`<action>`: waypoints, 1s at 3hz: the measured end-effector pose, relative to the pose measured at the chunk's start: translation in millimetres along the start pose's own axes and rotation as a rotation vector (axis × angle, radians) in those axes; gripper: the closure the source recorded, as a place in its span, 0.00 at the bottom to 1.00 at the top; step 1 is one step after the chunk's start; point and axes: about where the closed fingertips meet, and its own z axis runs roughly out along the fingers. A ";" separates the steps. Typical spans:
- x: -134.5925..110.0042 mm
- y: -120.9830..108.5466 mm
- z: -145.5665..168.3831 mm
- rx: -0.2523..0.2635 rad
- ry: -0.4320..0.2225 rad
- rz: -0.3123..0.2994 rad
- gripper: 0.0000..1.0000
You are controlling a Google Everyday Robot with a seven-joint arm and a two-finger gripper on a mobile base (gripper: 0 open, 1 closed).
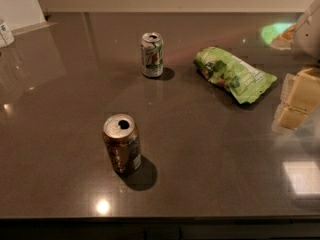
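Four things lie on the dark table [210, 154] in the camera view. The gripper [299, 98] hangs at the table's right edge, pale and blocky, and I cannot tell whether it is apart or together; it holds nothing that shows. Nearest to it, a little toward the far right corner, lies a green chip bag [233, 73], flat and crumpled, apart from the gripper. The bag looks light, soft and slick, likely to crush or slide, so a pinch on its flattened end nearest the right edge seems the safest hold. A green-and-white can [152, 54] stands upright near the far edge, and a brown can [121, 143] stands opened and upright toward the near edge, well apart from the bag.
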 end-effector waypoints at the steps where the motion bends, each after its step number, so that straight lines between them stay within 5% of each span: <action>1: -35.6 17.9 9.4 -0.053 -0.152 -0.023 0.00; 2: -59.6 31.0 15.4 -0.094 -0.257 -0.040 0.00; 3: -147.8 74.6 34.9 -0.223 -0.664 -0.082 0.00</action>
